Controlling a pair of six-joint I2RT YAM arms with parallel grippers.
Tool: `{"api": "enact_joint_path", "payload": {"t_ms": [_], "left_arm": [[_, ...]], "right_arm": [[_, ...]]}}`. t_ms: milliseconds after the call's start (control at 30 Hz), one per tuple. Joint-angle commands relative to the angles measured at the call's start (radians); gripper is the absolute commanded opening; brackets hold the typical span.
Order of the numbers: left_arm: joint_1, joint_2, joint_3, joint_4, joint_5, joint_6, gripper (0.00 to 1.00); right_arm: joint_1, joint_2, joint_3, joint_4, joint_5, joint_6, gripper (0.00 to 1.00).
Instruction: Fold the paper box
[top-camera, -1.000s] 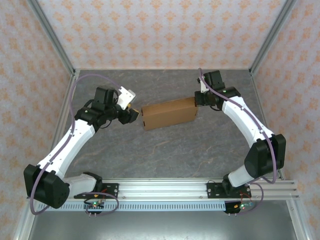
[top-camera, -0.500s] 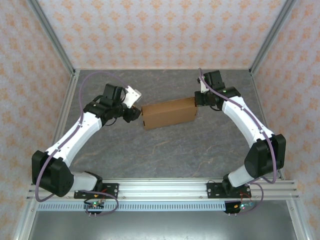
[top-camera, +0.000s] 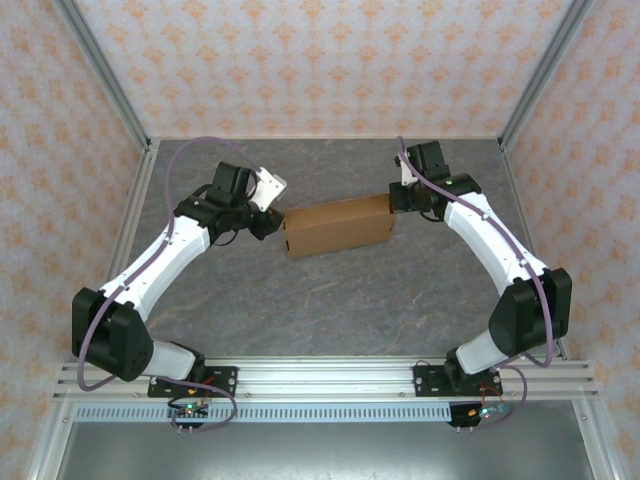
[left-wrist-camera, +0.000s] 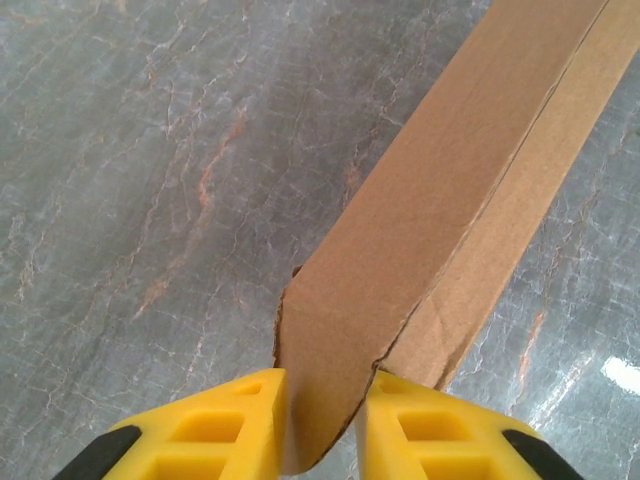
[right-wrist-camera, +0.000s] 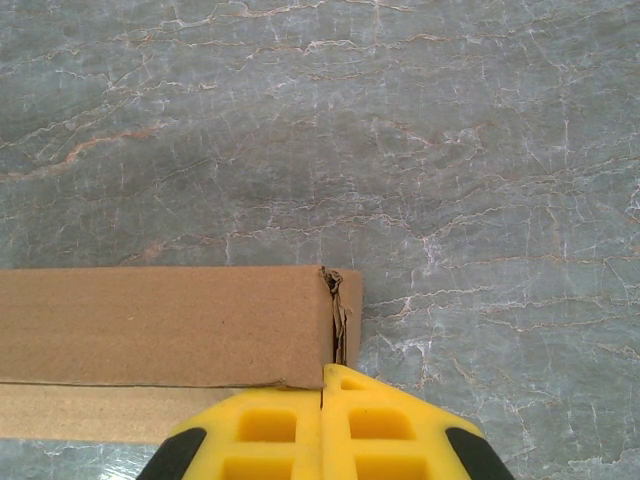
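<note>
The paper box (top-camera: 337, 227) is held up above the grey tabletop (top-camera: 330, 310) a little far of the middle, its long side running left to right. The left jaws are closing on its left end, with a yellow finger (left-wrist-camera: 235, 425) on each side of the cardboard there. The right jaws are pressed together with thin cardboard between them, their yellow fingertips (right-wrist-camera: 290, 400) at the corner of the box's right end.

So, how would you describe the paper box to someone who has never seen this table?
Look at the grey marbled table between the two white arms. Held up near its middle is the paper box, a long folded brown cardboard piece, the left gripper at one end and the right gripper at the other. It alone is brown against the grey.
</note>
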Motion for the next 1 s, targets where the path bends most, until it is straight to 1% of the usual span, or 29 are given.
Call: {"api": "enact_joint_path", "payload": {"t_ms": [0, 300, 367, 533, 767, 833, 967], "left_arm": [[-0.011, 0.003, 0.029, -0.004, -0.011, -0.005, 0.25], [-0.017, 0.020, 0.031, -0.009, -0.017, -0.019, 0.12], [-0.018, 0.020, 0.035, -0.002, -0.019, -0.044, 0.08], [-0.021, 0.005, 0.046, 0.020, 0.026, -0.131, 0.00], [-0.022, 0.023, 0.060, 0.052, 0.070, -0.292, 0.00], [-0.022, 0.025, 0.057, 0.057, 0.081, -0.319, 0.00], [-0.024, 0.026, 0.059, 0.044, 0.072, -0.329, 0.00]], "right_arm": [[0.004, 0.010, 0.015, -0.050, 0.024, 0.016, 0.00], [0.008, 0.010, 0.009, -0.044, 0.024, 0.021, 0.00], [0.011, 0.008, 0.005, -0.042, 0.026, 0.022, 0.00], [0.016, -0.001, -0.009, -0.034, 0.038, 0.026, 0.00], [0.021, -0.005, -0.044, -0.008, 0.038, 0.037, 0.00], [0.021, -0.003, -0.055, -0.001, 0.038, 0.039, 0.00], [0.021, -0.003, -0.078, 0.019, 0.034, 0.047, 0.00]]}}
